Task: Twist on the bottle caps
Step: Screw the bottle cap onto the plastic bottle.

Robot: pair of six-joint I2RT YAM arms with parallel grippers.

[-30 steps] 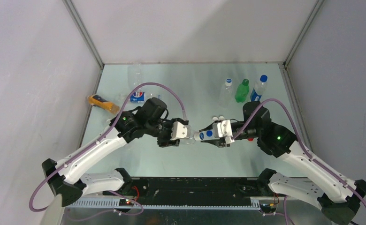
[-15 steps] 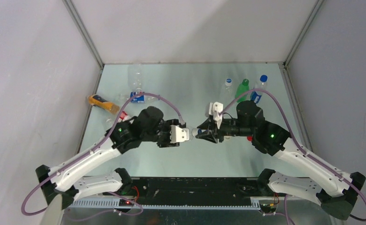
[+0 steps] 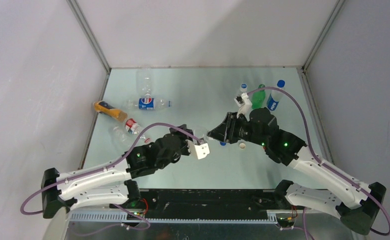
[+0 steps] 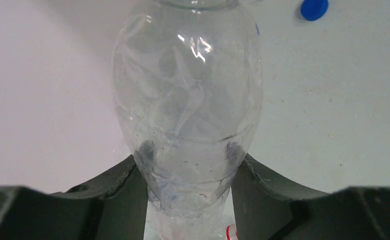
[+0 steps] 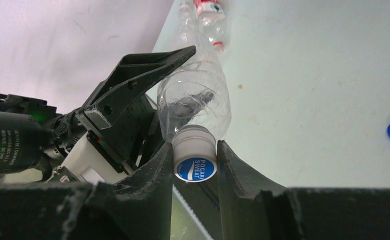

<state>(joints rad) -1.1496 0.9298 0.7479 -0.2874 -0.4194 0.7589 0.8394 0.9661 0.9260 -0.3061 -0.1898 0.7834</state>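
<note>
The left claw is closed on a clear bottle, its two dark fingers pressing the lower body from both sides. The bottle is of thin, see-through plastic, rounded like an egg at the shoulder and wrinkled, with small drops inside. The right claw is closed on a white cap. This cap is a short ribbed cylinder with a blue printed top, and it sits on the mouth of that same bottle. The bottle is held in the air between the two claws, above the middle of the pale green, smooth tabletop.

Only the right wrist view shows the cap at the bottle's mouth, and the left claw's angular black fingers behind it. The left wrist view shows the grip on the body but not the mouth. From above, the held bottle is almost invisible between the arms.

From above, three bottles stand at the far right: a clear one with white cap, a green one and a blue-capped one. Five more are on the left part: an orange-yellow one, a blue-labelled one, two plain clear ones and a red-labelled one. With the held one that makes nine. I see two loose caps: a cream one and a blue one.
</note>
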